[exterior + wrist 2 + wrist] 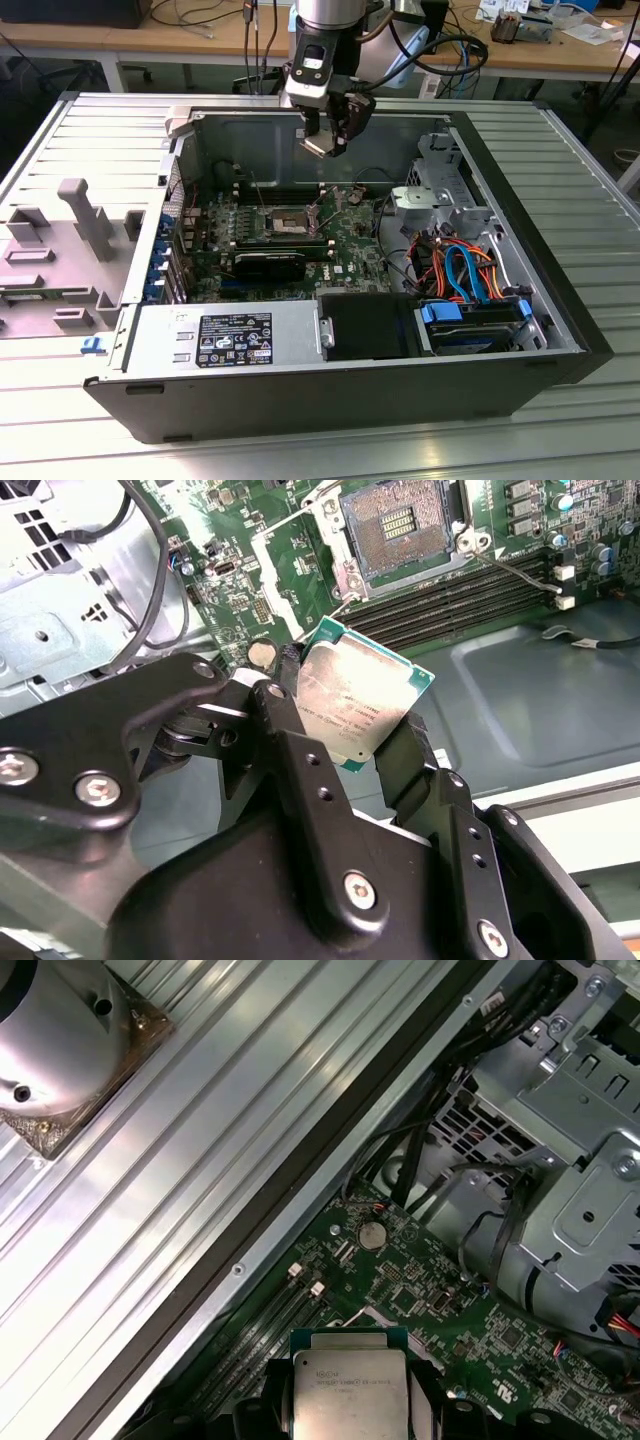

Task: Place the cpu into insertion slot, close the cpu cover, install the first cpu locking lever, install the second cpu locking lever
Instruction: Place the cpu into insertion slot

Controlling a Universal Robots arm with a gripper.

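Observation:
My gripper hangs above the open computer case, shut on the cpu. The cpu is a small square chip with a dull silver top and green edge, pinched at two opposite sides between the black fingers. In the first wrist view the cpu sits between the fingers above the green board. The insertion slot lies open and bare, its dark gold-tinted centre showing, off to one side of the chip and lower. In the exterior view the insertion slot is below and left of the gripper. The cpu cover stands swung open beside it.
Long black memory slots run beside the socket. A black graphics card lies in front of it. The power supply fills the near side, and a drive cage with blue and orange cables sits on the exterior view's right.

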